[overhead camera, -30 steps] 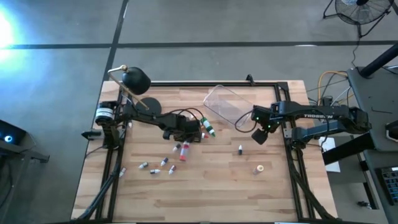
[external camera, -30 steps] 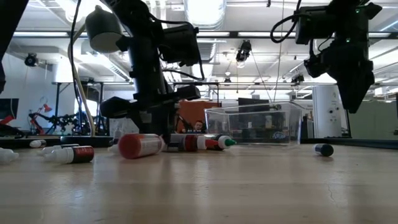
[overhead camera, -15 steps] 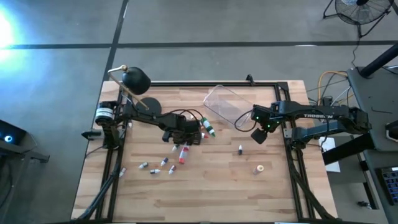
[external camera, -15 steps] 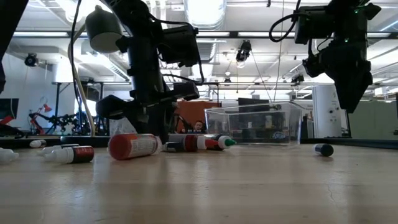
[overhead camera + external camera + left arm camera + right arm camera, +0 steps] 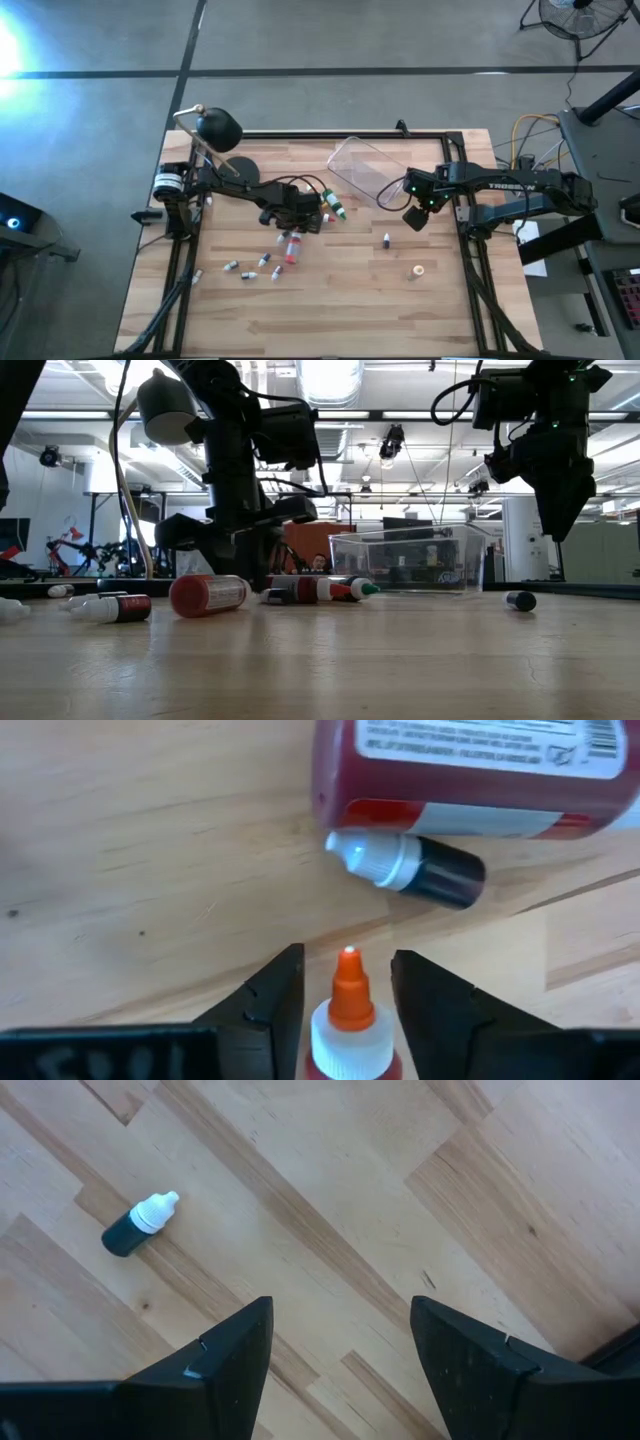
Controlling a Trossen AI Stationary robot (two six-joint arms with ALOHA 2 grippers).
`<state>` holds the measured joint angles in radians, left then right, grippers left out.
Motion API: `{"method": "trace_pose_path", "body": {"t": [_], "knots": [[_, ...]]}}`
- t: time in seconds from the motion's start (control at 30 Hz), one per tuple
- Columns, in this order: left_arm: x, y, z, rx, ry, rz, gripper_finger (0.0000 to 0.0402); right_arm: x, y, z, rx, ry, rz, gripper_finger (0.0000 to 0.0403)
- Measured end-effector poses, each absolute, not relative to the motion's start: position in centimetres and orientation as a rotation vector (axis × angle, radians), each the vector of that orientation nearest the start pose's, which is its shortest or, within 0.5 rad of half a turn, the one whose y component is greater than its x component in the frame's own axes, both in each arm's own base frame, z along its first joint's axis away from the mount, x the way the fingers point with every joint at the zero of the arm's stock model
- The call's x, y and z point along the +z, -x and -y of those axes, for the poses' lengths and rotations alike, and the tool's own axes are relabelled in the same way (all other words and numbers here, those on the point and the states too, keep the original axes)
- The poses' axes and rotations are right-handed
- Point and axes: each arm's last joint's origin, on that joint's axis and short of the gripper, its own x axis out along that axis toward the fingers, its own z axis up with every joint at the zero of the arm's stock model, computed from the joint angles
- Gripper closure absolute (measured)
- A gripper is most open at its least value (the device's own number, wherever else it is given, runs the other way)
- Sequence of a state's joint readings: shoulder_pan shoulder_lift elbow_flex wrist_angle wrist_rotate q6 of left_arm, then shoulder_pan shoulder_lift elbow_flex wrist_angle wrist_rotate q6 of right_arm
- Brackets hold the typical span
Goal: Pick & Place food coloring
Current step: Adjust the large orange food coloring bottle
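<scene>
My left gripper (image 5: 345, 965) hangs low over the table's middle (image 5: 298, 214), part open around a red food coloring bottle with a white collar and an orange nozzle (image 5: 347, 985). Just beyond its fingertips lie a large red bottle (image 5: 470, 770) and a small dark bottle with a white cap (image 5: 420, 870). Several more tiny bottles (image 5: 255, 268) lie on their sides toward the near left. My right gripper (image 5: 340, 1305) hovers open beside the tub (image 5: 414, 216), above a dark, white-capped bottle (image 5: 140, 1223) lying on the table. My left gripper has the red bottle between its two parted fingers (image 5: 280, 995), at the white collar (image 5: 345, 1042) and the body behind it. The fingers lie along the bottle, and its orange nozzle pokes out past their tips. The bottle's rear is hidden by the gripper.
A clear rectangular tub (image 5: 362, 168) stands at the far middle of the table. A black round-headed lamp (image 5: 218, 128) sits at the far left corner. A green-capped bottle (image 5: 335, 206) lies by the left gripper. A small pale cap (image 5: 418, 271) lies near right.
The large red bottle has rolled a little toward the table's left and near side, away from my left gripper. The other bottles have stayed where they were.
</scene>
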<state>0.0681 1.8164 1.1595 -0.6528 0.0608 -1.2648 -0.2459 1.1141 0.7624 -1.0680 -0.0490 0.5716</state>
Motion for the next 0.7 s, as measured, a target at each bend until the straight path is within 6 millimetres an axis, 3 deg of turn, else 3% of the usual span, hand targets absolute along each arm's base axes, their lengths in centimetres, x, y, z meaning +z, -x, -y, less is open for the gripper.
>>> {"method": "trace_pose_path", "body": {"t": [0.33, 0.53, 0.7], "knots": [[16.82, -33.96, -1.87, 0.819, 1.184, -1.146, 0.0182, 21.69, -16.44, 3.98, -0.565, -0.680, -1.329, 0.0172], [16.89, -33.98, -1.30, 0.800, 1.230, -1.170, 0.0177, 21.69, -16.48, 4.00, -0.567, -0.678, -1.324, 0.0172], [16.87, -33.99, -1.25, 0.810, 1.226, -1.162, 0.0194, 21.69, -16.48, 4.06, -0.583, -0.662, -1.318, 0.0172]]}}
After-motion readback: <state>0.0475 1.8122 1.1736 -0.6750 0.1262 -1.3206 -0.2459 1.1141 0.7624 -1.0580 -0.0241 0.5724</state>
